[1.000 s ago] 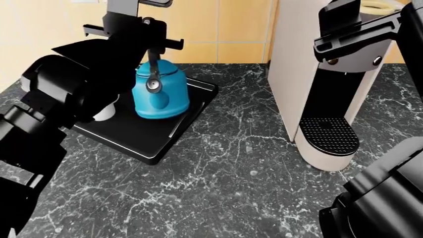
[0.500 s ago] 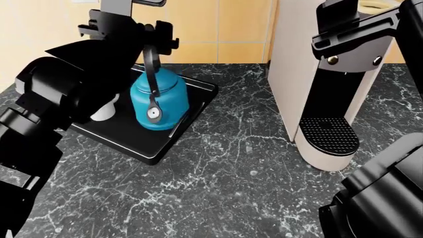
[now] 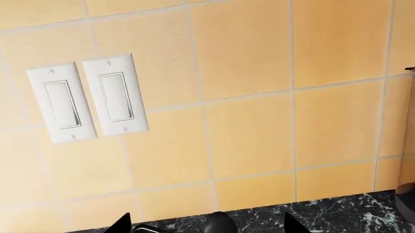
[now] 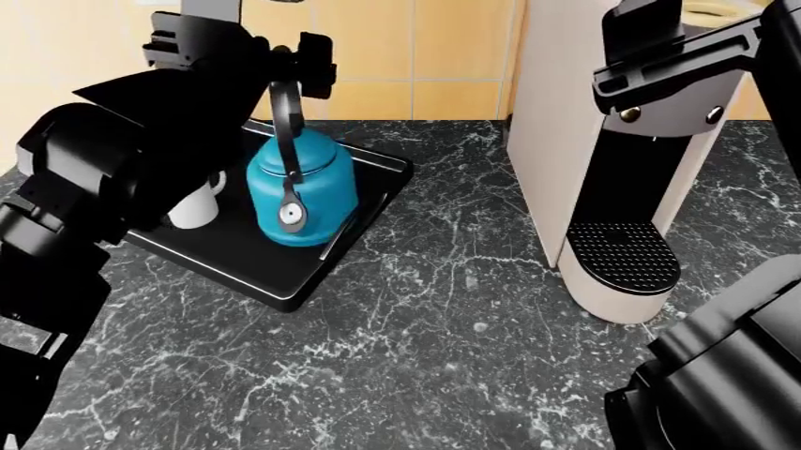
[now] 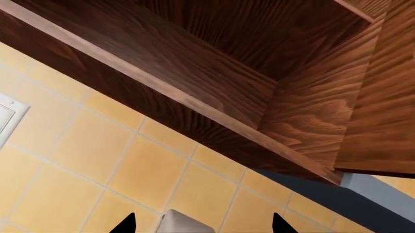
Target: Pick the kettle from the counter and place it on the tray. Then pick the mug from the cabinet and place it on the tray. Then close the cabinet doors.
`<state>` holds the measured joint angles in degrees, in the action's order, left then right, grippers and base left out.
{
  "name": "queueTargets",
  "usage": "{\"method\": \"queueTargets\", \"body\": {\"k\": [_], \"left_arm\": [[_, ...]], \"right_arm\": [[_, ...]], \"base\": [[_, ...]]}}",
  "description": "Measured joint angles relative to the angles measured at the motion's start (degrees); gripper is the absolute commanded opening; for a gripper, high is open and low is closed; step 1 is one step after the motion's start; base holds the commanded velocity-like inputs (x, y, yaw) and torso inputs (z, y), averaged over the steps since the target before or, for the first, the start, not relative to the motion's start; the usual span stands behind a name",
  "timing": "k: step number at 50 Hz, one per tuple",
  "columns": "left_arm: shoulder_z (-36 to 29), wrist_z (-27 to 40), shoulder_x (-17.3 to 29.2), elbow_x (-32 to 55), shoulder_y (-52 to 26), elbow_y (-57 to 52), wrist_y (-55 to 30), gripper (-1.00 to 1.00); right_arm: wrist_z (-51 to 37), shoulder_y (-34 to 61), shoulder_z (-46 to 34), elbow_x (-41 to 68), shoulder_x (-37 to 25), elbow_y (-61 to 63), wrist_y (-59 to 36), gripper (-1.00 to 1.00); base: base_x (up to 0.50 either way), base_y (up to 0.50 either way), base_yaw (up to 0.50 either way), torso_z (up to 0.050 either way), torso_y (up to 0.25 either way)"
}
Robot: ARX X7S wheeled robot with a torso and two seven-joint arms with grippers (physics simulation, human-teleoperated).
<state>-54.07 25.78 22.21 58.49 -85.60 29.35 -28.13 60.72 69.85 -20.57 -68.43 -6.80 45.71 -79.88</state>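
1. The kettle (image 4: 300,197) stands upright on the tray (image 4: 269,258), at about 10 o'clock in the head view. Its long axis is vertical, and the black arched handle (image 4: 285,127) rises straight up from the body.
2. The silver-capped spout (image 4: 291,216) points toward me, roughly 6 o'clock.
3. The mug (image 4: 198,206) stands upright on the same tray, just beside the kettle at its 9 o'clock, partly hidden by my left arm.
4. The tray lies on the desk (image 4: 426,319) with its long axis running from 7 o'clock to 1 o'clock.
5. My left gripper (image 4: 238,61) is above the kettle, near the top of the handle. The fingers (image 3: 122,224) are spread and grasp nothing.
6. My right gripper (image 5: 201,224) faces the wooden cabinet (image 5: 259,73) and tiled wall (image 5: 97,165). Its fingers are spread apart and hold nothing.
7. The coffee machine (image 4: 613,187) stands on the desk at 2 o'clock, well apart from the tray.
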Motion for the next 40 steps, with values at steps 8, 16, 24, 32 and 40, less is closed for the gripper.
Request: {"method": "queueTargets", "body": {"k": [8,16,24,32,40], "left_arm": [[1.84,0.05,0.51,2.27,-0.36,-1.23,-0.45,1.00],[3.71,0.61,1.42,4.26,-1.24,-3.03,-0.89,1.00],[7.25,3.20,4.29,8.08,-2.15,-8.94,-1.70,1.00],[11.37,7.12,9.51,12.64,-1.71,-19.15,-2.42,1.00],[15.45,11.26,14.20,18.51,0.00,-27.61,-2.79,1.00]], "right_arm": [[0.52,0.12,-0.26,-0.68,-0.13,0.18,-0.32,1.00],[1.06,0.32,-0.42,-1.33,-0.24,0.21,-0.50,1.00],[1.48,0.29,-0.28,-1.74,-0.44,0.26,-0.48,1.00],[1.52,0.10,0.10,-1.67,-0.53,0.22,-0.26,1.00],[1.71,-0.10,0.28,-1.88,-0.49,0.41,-0.33,1.00]], "base": [[0.00,0.00,0.00,0.000,0.000],[0.00,0.00,0.00,0.000,0.000],[0.00,0.00,0.00,0.000,0.000],[0.00,0.00,0.00,0.000,0.000],[0.00,0.00,0.00,0.000,0.000]]}}
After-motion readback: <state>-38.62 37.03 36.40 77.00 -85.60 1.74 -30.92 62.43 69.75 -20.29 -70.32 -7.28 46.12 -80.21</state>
